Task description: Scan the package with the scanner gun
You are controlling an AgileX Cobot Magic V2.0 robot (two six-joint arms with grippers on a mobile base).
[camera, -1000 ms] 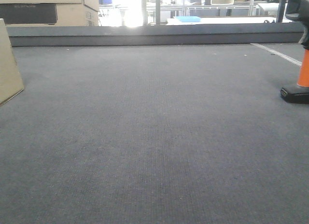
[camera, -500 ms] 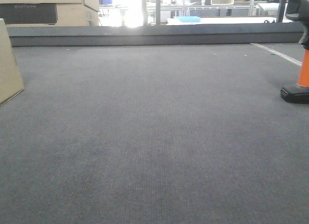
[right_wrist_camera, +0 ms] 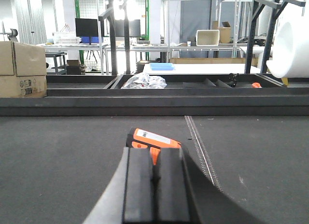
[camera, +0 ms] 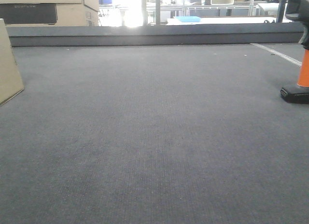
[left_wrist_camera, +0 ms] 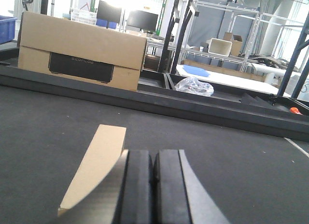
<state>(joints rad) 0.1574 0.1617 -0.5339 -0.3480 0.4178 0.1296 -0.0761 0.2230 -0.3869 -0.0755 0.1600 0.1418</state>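
The job had not really begun. The orange and black scanner gun (camera: 300,50) stood upright on its black foot on the wide dark grey felt table (camera: 154,137), at the table's right edge in the front view. Nothing was holding it. The plain brown cardboard package (camera: 8,64) sat at the table's left edge, well apart from the scanner gun, with bare felt between them.

The left gripper (left_wrist_camera: 153,185) was pressed tight together, its two black fingers (left_wrist_camera: 137,185) touching with nothing between them. It hung low over the table, and the brown package showed just past it, a little to the left. It was near the package but I could not tell if it touched it.

The right gripper (right_wrist_camera: 154,185) was squeezed together too, with nothing in it. The scanner gun's orange body (right_wrist_camera: 152,139) showed just past its fingertips, near but not held.

A big brown box with a black label (left_wrist_camera: 79,52) rested beyond the table's far rim, and a crinkly clear plastic bag (left_wrist_camera: 193,85) lay there as well.

So nothing looked done yet. I think the right gripper had to spread apart, take hold of the scanner gun, lift it, and point it at the package. All of that was left.
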